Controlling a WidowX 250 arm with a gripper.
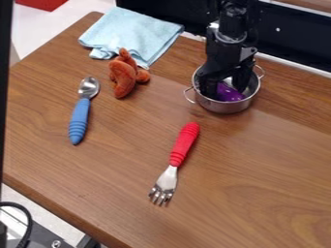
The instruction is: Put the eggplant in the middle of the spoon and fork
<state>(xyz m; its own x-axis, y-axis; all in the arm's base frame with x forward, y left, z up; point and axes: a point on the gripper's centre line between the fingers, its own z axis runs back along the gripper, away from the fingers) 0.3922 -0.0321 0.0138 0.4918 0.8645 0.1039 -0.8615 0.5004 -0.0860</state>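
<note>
Hanging over the metal pot, the gripper has the purple eggplant below and between its fingers

The black robot arm [233, 30] comes into the view from the top edge, and its gripper [226, 88] points down into the metal pot [221, 107]. The two fingers of the gripper are spread: one is at the left side inside the pot, the other is at the right side, and between them some shiny metal of the pot can be seen. The purple eggplant [227, 93] lies inside this pot, near the front wall. Whether the fingers touch the eggplant, I cannot tell. The pot stands upright on the wooden table [262, 169], with one small handle to the left and one to the right.

The fork [184, 144] lies nearer to the camera than the pot, and a little to the left. Its red handle points up in the view, and its metal tines point down and slightly to the left. The spoon [79, 117] is well apart from the fork, on the left part of the table, with its metal bowl at the upper end and its blue handle at the lower end.

Between the spoon and the pot, but farther up, there is an orange-brown soft toy [126, 76]. Behind it, a light blue cloth [131, 34] is laid on the table, with some folds.
</note>
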